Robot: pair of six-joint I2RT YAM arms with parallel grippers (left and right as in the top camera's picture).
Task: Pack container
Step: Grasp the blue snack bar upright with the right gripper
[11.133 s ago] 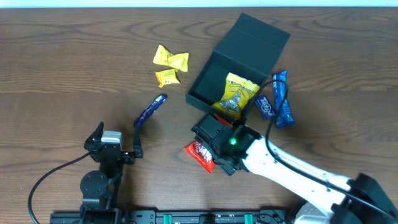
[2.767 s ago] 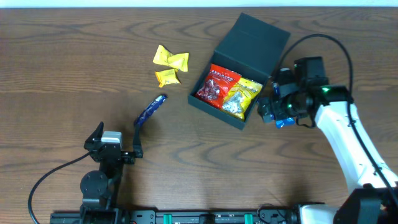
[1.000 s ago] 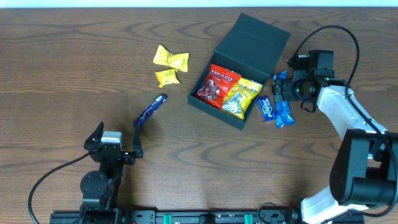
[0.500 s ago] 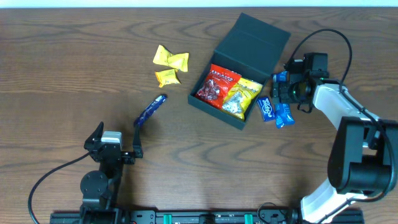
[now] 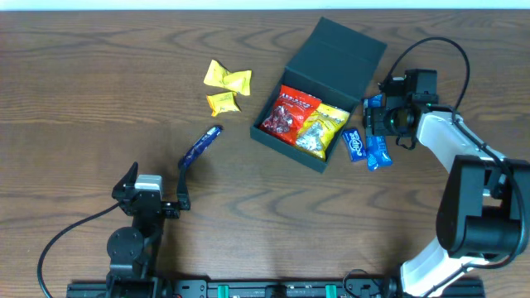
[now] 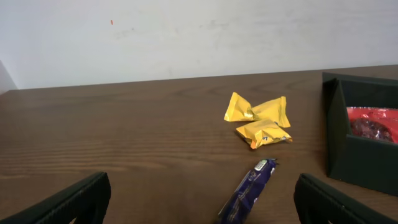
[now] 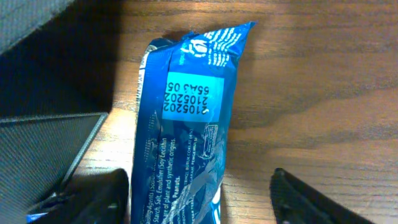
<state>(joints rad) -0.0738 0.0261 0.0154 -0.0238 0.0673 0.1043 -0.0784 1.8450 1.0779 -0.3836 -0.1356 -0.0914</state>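
While the fingers of my right gripper (image 7: pixel 196 194) stand apart around a shiny blue plastic snack packet (image 7: pixel 186 124), they do not squeeze it.
The packet lies flat on the brown wooden table (image 7: pixel 311 93), with a gap on one side. The dark teal square cardboard box (image 5: pixel 339 51), lid up, sits just beside these fingers. My left gripper (image 6: pixel 202 182) is spread wide and holds nothing; a purple wrapper (image 6: pixel 249 190) lies just ahead between its fingers, small yellow packets (image 6: pixel 261 121) farther on.

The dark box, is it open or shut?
Open. The box has its lid folded back, and a red packet and a yellow packet lie visible inside.
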